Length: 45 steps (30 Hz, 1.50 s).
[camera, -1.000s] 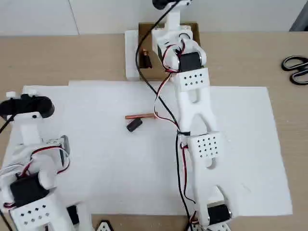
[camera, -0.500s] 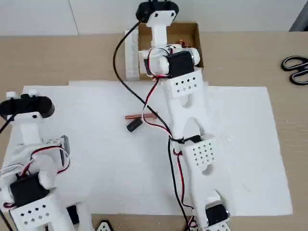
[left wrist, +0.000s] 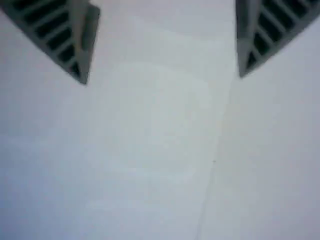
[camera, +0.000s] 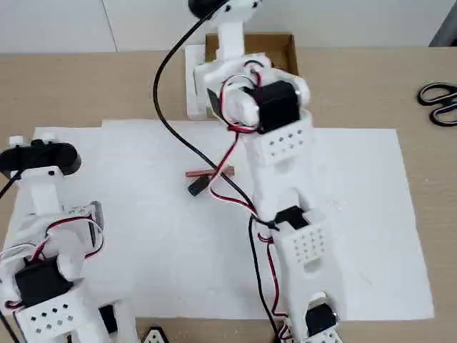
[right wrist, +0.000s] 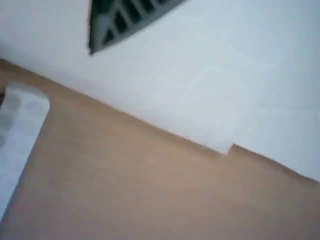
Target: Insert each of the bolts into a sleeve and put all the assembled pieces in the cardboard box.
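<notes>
A thin copper-coloured rod (camera: 202, 172) lies on the white sheet (camera: 143, 236), and a short black cylinder (camera: 198, 188) sits just in front of it. The right arm's cables cross both. The cardboard box (camera: 285, 44) stands at the table's far edge, mostly hidden behind the right arm. My right gripper (camera: 213, 100) hangs at the box's near left corner, over the sheet's far edge. One dark finger (right wrist: 125, 20) shows with nothing beside it, so it is open. My left gripper (left wrist: 160, 75) is open over bare sheet at the near left, holding nothing.
A white foam block (camera: 192, 80) stands against the box's left side and shows again (right wrist: 15, 135) in the right wrist view. Scissors (camera: 439, 100) lie at the far right on the bare wooden table (camera: 371, 86). The sheet is free on its middle and right parts.
The right arm has drawn back from over the box and swung left, so its gripper is now outside the box. The left arm, rod and cylinder have not moved.
</notes>
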### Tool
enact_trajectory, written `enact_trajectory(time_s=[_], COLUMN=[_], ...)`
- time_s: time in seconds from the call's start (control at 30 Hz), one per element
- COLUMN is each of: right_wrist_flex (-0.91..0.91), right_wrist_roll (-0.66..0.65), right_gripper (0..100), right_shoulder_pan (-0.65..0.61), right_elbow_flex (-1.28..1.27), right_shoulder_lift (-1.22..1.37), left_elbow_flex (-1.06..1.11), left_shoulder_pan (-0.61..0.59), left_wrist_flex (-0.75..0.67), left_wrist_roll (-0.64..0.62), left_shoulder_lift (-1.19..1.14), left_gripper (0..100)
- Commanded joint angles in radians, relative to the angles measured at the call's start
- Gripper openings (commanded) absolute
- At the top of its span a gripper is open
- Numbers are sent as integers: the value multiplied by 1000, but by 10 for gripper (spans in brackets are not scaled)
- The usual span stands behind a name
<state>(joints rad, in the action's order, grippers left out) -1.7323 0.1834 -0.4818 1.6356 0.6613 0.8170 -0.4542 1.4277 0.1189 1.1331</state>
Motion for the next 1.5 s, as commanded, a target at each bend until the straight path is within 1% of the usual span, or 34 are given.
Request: enact_trajectory(time_s=[0.0,0.1,0.33,0.4,0.43,0.53,0.6,0.63,0.73,0.9,1.1,1.37,1.47], right_wrist_flex=[-12,-12,4,21,31,90,143,166,200,208,209,311,341], right_wrist_roll=[-15,-64,-52,20,80,318,445,477,540,628,638,641,710], right_gripper=[180,180,180,180,180,180,182,182,182,180,180,180,180], right_shoulder_pan=[1,1,-5,-8,-8,-10,-13,-18,-45,-96,-166,-171,-171], right_elbow_flex=[-23,-204,-813,-951,-999,-1115,-1158,-1174,-1189,-1191,-1186,-1186,-1186], right_shoulder_lift=[-174,-315,-691,-720,-722,-704,-667,-639,-552,-426,-305,-180,-157], left_elbow_flex=[-39,-39,-39,-39,-38,-38,-38,-38,-31,10,8,8,8], left_shoulder_pan=[8,8,8,25,43,107,146,160,181,175,175,180,180], left_wrist_flex=[5,5,5,5,5,5,5,5,3,-3,-3,-3,-3], left_wrist_roll=[5,5,5,5,5,5,5,5,8,11,11,11,11], left_shoulder_lift=[12,12,12,12,12,12,12,12,12,12,12,12,12], left_gripper=[185,185,185,185,185,185,185,185,185,185,185,185,185])
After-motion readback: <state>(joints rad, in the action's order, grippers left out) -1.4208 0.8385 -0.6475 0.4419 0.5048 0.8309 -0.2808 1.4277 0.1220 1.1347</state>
